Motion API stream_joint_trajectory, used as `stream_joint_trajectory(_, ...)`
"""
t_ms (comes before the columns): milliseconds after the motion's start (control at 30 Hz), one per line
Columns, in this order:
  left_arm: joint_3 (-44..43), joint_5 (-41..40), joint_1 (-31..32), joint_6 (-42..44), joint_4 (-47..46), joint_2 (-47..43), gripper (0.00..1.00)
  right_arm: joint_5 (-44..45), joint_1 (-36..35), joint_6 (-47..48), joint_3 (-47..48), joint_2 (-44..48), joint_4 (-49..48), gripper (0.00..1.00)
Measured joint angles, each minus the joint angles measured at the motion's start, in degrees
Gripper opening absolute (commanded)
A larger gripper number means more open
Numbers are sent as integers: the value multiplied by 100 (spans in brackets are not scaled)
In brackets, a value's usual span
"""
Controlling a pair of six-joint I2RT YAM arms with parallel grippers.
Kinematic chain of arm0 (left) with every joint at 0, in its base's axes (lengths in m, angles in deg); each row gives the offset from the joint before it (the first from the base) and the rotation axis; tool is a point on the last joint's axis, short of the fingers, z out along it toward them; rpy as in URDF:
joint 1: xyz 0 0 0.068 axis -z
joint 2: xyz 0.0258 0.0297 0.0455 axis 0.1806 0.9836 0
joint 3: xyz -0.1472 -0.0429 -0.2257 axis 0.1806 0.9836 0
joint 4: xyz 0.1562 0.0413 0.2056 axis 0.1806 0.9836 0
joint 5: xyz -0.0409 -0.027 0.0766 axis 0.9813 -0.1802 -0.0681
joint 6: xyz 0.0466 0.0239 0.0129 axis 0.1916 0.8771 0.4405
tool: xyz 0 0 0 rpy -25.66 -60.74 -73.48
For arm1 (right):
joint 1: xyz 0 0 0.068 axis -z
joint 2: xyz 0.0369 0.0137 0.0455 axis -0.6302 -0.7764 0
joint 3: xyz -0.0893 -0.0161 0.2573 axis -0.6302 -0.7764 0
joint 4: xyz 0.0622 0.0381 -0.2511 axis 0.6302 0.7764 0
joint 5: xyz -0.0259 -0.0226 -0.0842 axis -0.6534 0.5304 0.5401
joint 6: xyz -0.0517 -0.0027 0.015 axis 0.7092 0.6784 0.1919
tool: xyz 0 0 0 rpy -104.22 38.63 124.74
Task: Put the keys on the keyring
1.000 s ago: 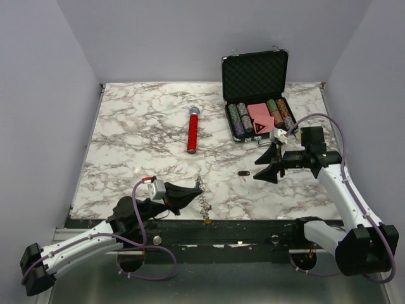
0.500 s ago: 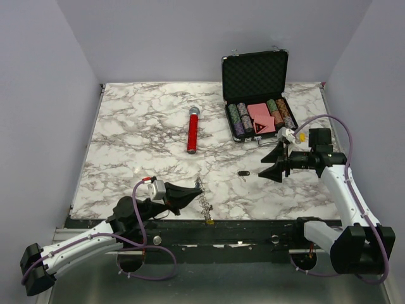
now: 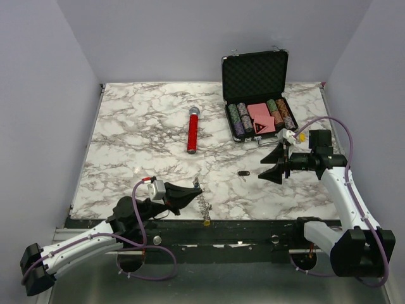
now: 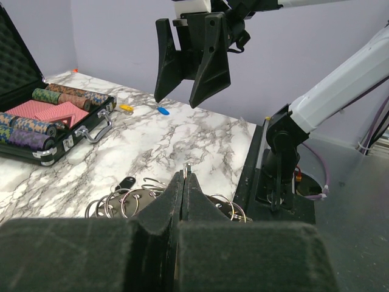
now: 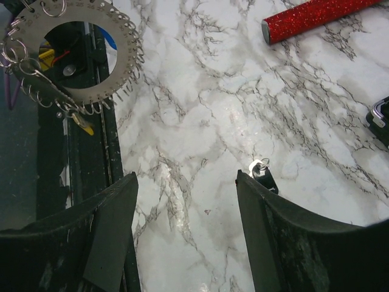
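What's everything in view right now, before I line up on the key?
keyring: one, grey metal, near table edge, in the left gripper
tag: one, yellow, attached to the keyring
key: one, black head, on the table ahead of the right gripper
microphone: one, red, mid-table
case: one, black, open, far right
chips: several stacks, mixed colours, inside the case
cards: red, inside the case
blue piece, yellow piece: one each, near the case handle, too small to identify
left gripper: shut on the keyring
right gripper: open, empty
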Motion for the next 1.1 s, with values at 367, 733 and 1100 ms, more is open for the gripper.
stream_joint_trajectory(367,0,0,0,-4,2,0,0,-17,0,146,0,-7,7,74)
stream_joint_trajectory(733,0,0,0,-2,4,0,0,-17,0,404,0,-179,61,74)
stream_joint_trajectory(1100,0,0,0,168,0,94,0,46,0,1156,59,-507,538,73)
